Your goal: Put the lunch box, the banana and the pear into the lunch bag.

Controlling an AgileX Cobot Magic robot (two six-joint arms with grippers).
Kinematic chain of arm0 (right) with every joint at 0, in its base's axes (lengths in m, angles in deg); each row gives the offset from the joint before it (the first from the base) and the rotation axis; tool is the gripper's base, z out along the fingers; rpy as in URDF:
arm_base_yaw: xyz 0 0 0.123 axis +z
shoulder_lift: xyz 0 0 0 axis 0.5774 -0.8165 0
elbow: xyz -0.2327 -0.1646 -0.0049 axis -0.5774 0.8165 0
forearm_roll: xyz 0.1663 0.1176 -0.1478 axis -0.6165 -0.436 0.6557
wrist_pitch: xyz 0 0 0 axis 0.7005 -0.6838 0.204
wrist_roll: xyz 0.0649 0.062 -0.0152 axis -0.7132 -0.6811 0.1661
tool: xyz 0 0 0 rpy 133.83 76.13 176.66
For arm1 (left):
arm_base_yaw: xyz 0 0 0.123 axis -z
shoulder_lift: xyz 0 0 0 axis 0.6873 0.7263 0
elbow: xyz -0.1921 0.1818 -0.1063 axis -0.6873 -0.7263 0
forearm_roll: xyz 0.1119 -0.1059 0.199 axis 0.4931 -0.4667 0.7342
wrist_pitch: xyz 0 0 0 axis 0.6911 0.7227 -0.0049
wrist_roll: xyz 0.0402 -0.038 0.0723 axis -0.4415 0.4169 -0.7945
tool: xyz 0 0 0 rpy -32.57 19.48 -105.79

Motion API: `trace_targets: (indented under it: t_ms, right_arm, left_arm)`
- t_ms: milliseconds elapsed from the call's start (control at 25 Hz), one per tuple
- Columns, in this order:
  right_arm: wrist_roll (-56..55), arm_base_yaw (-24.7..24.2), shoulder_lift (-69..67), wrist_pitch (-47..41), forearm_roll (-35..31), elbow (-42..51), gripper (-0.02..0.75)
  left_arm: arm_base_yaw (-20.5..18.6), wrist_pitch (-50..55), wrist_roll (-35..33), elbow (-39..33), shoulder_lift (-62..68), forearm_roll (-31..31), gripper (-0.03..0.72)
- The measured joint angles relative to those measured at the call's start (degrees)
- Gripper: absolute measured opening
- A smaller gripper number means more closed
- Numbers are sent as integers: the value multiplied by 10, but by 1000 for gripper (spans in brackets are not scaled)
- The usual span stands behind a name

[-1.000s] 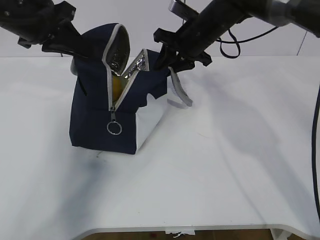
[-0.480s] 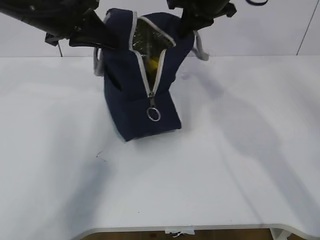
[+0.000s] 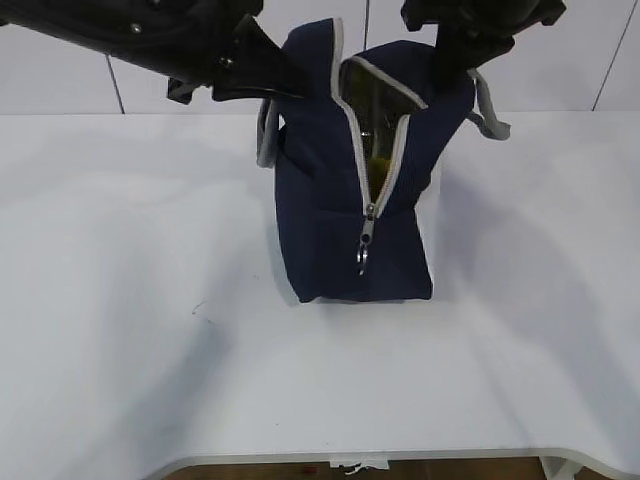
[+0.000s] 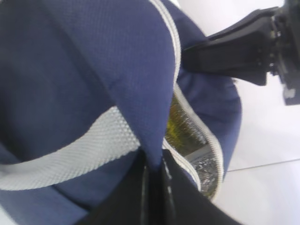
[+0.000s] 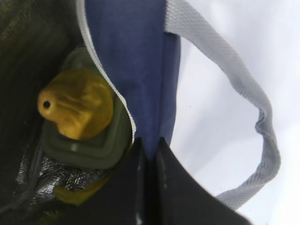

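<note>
Lunch bag (image 3: 340,200) upright on the white tabletop (image 3: 150,330), near the middle and toward the far edge, navy blue, zipper open down the near face, grey teeth spread in a narrow V with silver lining showing inside. Held at the top on both sides. Left arm (image 3: 120,30) reaching in from the upper left, dark and bulky; right arm (image 3: 480,15) coming down from the upper right. Left end effector (image 4: 152,187) pressed together on a fold of blue fabric at the bag's rim, just under the grey handle strap (image 4: 70,152) on that side. Right end effector (image 5: 147,173) likewise pinching the opposite blue wall between its two dark fingers (image 5: 176,187), beside the other grey handle loop (image 5: 253,103), which hangs free over the tabletop. Inside, seen from the right wrist: lunch box (image 5: 89,145) with its sage-green ribbed lid lying in the bottom against the lining. Pear (image 5: 77,108) resting on top of that lid, golden yellow, dark-dotted end facing the camera. Banana (image 5: 77,194) showing only as a yellow sliver below the lid's edge, mostly hidden. Zipper pull (image 3: 364,258) hanging at the bottom of the open V on the near face.
</note>
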Motion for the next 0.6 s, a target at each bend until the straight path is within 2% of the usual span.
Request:
trace_targets:
  t_ms: [200, 440, 520, 600]
  right_arm:
    - [0, 0, 0, 5, 6, 1, 4]
    - [0, 0, -2, 19, -45, 3, 8]
    - [-1, 0, -7, 23, -68, 3, 28]
    - [-1, 0, -18, 30, -99, 3, 99]
  left_arm:
    - [10, -2, -7, 0, 18, -28, -6]
    - [15, -5, -10, 0, 48, -49, -1]
    - [16, -5, -10, 0, 50, -54, 7]
    - [20, -7, -10, 0, 52, -56, 35]
